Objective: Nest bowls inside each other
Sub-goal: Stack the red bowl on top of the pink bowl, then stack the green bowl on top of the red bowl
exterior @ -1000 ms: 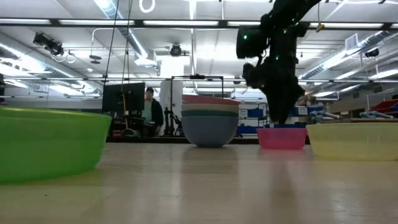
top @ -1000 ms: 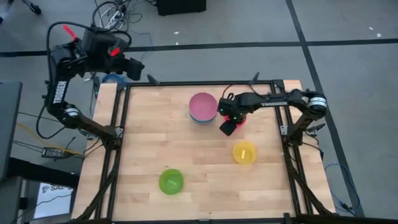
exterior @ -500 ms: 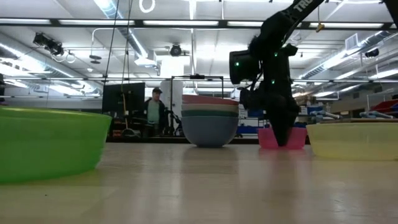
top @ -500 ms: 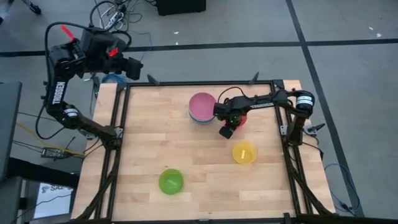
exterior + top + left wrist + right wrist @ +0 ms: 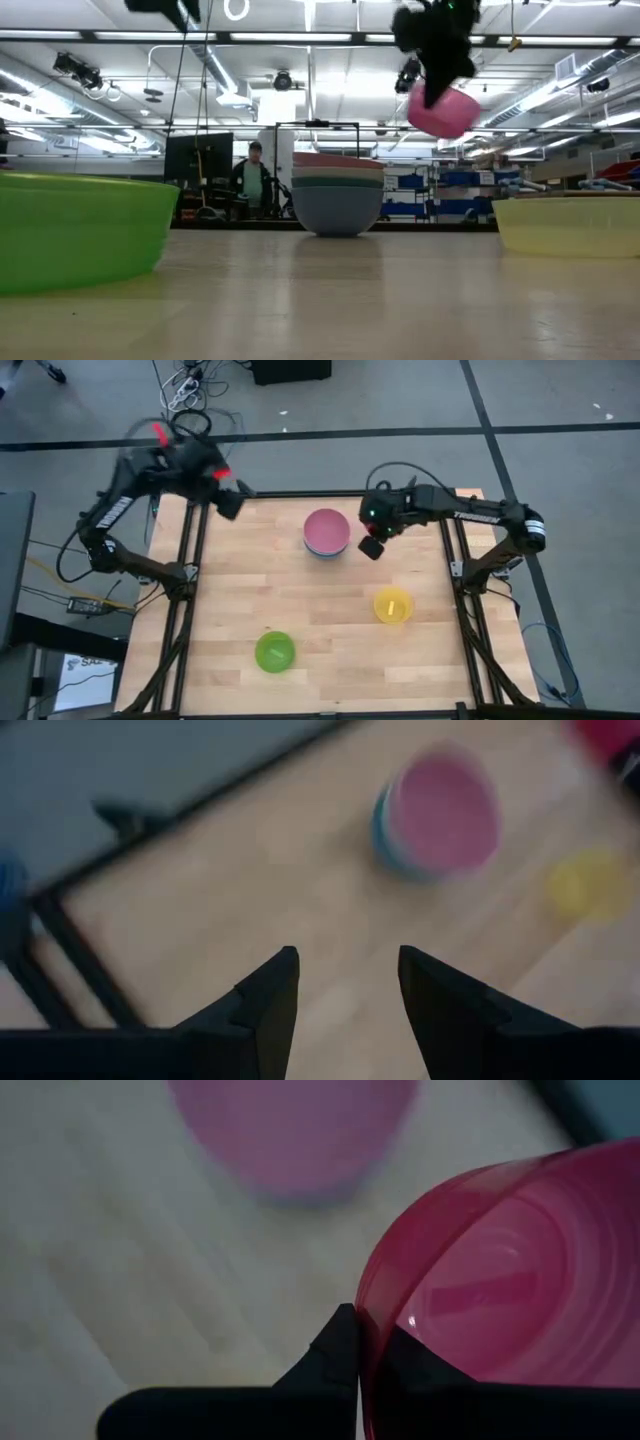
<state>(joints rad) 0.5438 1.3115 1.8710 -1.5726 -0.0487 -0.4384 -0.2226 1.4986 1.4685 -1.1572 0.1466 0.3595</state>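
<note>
My right gripper (image 5: 371, 547) is shut on a red bowl (image 5: 443, 112), which hangs tilted in the air to the right of the stack. In the high view the arm mostly hides this bowl. The stack of bowls (image 5: 326, 533), pink on top, stands on its base at the table's far middle (image 5: 338, 195). A yellow bowl (image 5: 392, 605) sits on the right side of the table and a lime green bowl (image 5: 275, 651) near the front. My left gripper (image 5: 232, 506) hangs open over the far left corner, its fingers (image 5: 270, 1000) empty. My right gripper pinches the red bowl's rim (image 5: 366, 1312) between its two fingers, one finger (image 5: 338, 1346) outside the wall and the other inside the bowl. The fingers come from above, slanting down. The bowl is lifted clear of the table and hangs tilted below the fingers (image 5: 443, 112).
Black frame rails (image 5: 190, 575) run along the table's left and right sides. Bare wood (image 5: 250, 580) lies between the stack and the green bowl. A person (image 5: 252, 180) stands in the room beyond the table.
My right gripper has shut on the red bowl's rim and gone up and toward the far edge. The bowl, which stood on the table, now hangs tilted high above it. My left gripper has swung down and toward the table's far left corner, staying open.
</note>
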